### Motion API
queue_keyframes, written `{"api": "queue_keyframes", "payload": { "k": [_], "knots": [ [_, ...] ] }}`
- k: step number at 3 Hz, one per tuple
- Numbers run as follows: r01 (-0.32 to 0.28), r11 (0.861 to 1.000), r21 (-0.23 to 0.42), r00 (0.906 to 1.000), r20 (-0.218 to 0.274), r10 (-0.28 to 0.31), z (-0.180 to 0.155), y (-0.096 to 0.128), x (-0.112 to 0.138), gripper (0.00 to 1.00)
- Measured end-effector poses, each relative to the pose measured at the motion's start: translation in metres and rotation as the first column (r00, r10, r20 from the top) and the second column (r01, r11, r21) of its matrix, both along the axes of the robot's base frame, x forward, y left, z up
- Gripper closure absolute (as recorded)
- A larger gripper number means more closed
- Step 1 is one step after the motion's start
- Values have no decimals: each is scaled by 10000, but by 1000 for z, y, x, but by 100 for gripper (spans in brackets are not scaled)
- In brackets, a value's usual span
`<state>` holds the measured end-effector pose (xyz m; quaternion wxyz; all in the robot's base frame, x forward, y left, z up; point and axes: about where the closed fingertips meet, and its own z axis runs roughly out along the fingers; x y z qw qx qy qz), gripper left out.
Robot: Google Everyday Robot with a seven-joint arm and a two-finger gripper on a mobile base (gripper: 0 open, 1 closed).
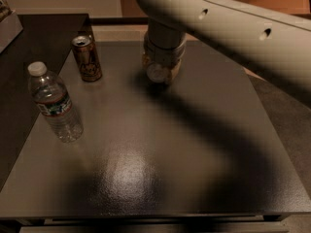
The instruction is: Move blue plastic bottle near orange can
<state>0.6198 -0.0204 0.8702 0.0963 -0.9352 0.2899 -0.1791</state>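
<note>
**Bottle at the gripper, can off toward ten o'clock**

On the dark grey square table (146,178), the nearest thing is a large ribbed clear water bottle with a dark label band (54,106), which is no part of the job. Beyond it stands the slim brownish-orange can with a silver top (87,58).

At the same depth, well apart to the can's three o'clock, the gripper (159,72) points down at a slant at the tabletop. A pale round shape just under it is probably the small blue plastic bottle (156,74), seen from its white cap. The gripper is clamped on it.

I judge this to be the grasp stage, with the carry not yet begun. The next move needs a short sweep toward ten o'clock that stops short of the can.

The thick cream arm (218,18) reaches in from two o'clock, its wrist bent downward.
</note>
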Motion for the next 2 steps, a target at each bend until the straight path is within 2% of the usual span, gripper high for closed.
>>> {"api": "queue_keyframes", "payload": {
  "k": [1,2],
  "knots": [
    [-1076,9942,2,9928,535,1075,11,-2,-33,100],
    [-2145,9763,-269,9729,824,2160,10,2,-67,100]
  ]
}}
